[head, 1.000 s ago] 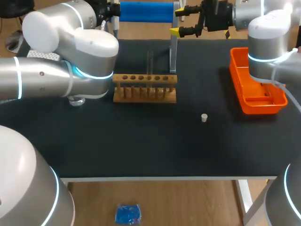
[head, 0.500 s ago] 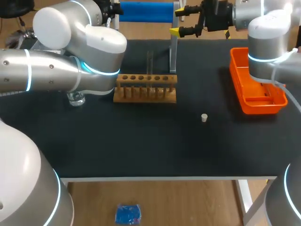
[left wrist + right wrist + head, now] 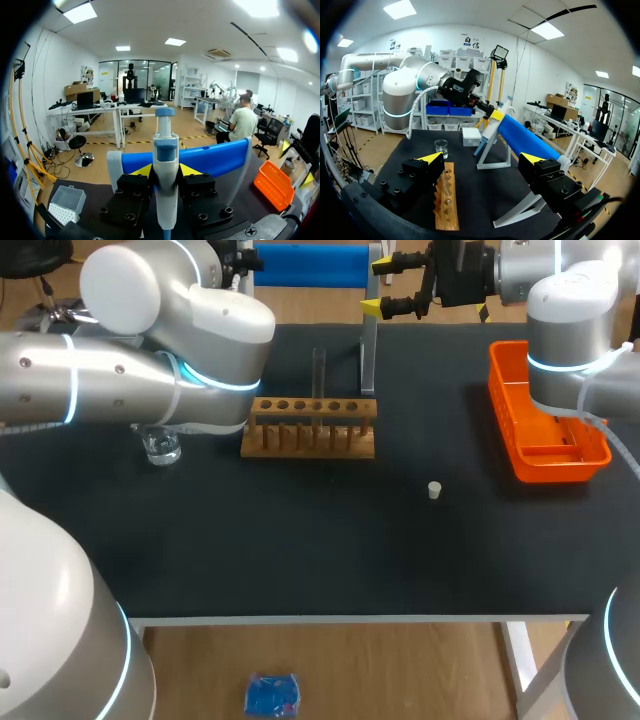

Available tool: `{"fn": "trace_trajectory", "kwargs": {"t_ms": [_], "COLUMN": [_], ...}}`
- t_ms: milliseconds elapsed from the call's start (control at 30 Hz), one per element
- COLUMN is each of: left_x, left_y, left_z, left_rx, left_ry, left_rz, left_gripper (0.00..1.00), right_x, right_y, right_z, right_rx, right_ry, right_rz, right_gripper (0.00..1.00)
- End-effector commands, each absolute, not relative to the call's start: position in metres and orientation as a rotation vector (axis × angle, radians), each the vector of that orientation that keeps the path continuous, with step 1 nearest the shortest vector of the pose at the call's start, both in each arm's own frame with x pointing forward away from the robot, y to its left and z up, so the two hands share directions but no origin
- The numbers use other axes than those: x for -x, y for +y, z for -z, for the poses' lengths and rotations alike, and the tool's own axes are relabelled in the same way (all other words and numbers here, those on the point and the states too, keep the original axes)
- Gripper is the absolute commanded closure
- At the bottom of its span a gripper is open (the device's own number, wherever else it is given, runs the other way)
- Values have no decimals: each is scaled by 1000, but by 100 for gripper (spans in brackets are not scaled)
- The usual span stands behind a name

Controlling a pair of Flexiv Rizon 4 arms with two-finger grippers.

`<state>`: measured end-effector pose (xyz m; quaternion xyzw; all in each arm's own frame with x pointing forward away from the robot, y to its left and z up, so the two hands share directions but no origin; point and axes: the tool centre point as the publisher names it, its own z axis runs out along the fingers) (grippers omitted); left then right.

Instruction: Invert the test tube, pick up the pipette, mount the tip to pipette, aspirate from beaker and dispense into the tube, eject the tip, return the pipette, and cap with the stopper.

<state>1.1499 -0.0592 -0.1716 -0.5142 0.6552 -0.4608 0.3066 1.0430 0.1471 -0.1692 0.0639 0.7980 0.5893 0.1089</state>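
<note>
The slim white-and-blue pipette [image 3: 165,145] stands upright against the blue bar holder [image 3: 215,156] at the table's far side, clamped between the left gripper's [image 3: 165,170] yellow tips. Its lower end is cut off from view. The right gripper [image 3: 482,158] is spread wide.

Mid-table sits the rack [image 3: 308,427], with the test tube [image 3: 319,370] standing in it. Left of the rack is the beaker [image 3: 160,447]. In front of the rack and off to the right, the stopper [image 3: 434,490] sits alone on the table [image 3: 300,550]. The tray [image 3: 545,455] lies along the right edge. Behind the rack rises the stand [image 3: 369,350], and the pipette [image 3: 165,150] is held close to it, between the fingers of the left gripper [image 3: 165,171]. The tip box [image 3: 67,202] lies beside the stand, behind the beaker.
</note>
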Motion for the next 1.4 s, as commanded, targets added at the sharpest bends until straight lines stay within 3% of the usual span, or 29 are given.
{"fn": "trace_trajectory", "kwargs": {"t_ms": [33,1400], "left_x": [-1155,-1161], "left_y": [-61,-59], "left_z": [172,199], "left_rx": [1375,1445], "left_ry": [1740,1766], "left_rz": [1202,1140], "left_gripper": [100,100], "right_x": [-1043,-1043], "right_y": [146,146], "right_z": [168,168], "right_rx": [-187,-187], "right_ry": [2352,2352], "right_rz": [-1732,-1732], "right_gripper": [0,0]}}
